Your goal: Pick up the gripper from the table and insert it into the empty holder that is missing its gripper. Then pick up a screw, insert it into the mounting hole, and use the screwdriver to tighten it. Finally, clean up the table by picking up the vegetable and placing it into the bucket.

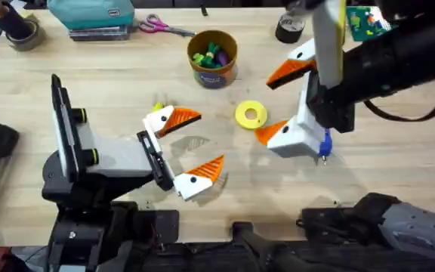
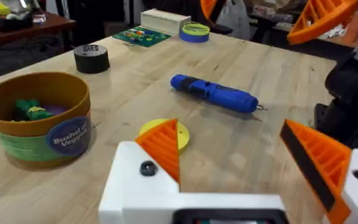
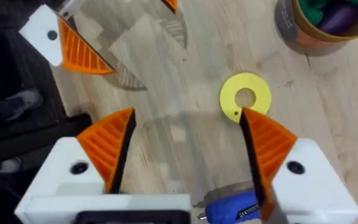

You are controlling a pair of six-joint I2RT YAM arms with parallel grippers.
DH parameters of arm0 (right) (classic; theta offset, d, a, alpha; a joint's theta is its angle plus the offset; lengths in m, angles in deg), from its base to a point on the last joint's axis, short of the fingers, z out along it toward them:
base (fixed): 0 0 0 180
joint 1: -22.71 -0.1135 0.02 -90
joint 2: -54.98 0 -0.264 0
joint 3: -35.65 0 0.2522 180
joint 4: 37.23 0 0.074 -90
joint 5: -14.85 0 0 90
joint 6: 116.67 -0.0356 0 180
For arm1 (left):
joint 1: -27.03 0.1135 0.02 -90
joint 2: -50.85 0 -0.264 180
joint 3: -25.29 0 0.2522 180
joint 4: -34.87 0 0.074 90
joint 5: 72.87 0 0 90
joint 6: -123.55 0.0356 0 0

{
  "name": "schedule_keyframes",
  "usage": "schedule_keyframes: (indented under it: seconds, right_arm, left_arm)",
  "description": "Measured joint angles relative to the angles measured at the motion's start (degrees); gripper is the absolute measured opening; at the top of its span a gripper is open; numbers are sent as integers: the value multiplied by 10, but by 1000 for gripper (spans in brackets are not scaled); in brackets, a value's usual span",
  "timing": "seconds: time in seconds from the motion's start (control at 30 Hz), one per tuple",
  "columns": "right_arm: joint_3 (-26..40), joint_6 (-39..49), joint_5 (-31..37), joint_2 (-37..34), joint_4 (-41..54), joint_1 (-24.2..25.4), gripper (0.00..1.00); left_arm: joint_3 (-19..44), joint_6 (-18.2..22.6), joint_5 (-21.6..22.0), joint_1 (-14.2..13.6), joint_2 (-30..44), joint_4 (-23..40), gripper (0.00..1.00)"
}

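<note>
From overhead I see my right claw (image 1: 289, 102) spread wide, the blue screwdriver (image 1: 325, 143) poking out just under its lower finger; the bucket (image 1: 212, 57) sits well apart.

On my left wrist view, the left claw (image 2: 247, 155) is spread, and the screwdriver (image 2: 215, 93) lies on the worktop (image 2: 278, 74) beyond it, untouched.

On my right wrist view the screwdriver (image 3: 232, 208) lies between the fingers' bases, possibly just beneath them.

The pale wooden worktop (image 1: 127, 83) carries the bucket (image 1: 212, 57) (green and purple toys inside), a yellow disc (image 1: 251, 114), the blue screwdriver (image 2: 214, 93), a black tape roll (image 1: 289, 29) and scissors (image 1: 163, 27).
</note>
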Motion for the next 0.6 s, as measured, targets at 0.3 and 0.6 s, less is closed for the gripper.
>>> schedule_keyframes:
  seconds: [0.3, 0.6]
  right_arm:
    - [0, 12, -12, -1, 0, 0, 995]
    - [0, 13, -12, -1, 0, 0, 996]
  left_arm:
    - [0, 0, 0, 0, 0, 0, 985]
    - [0, 0, 0, 0, 0, 0, 986]
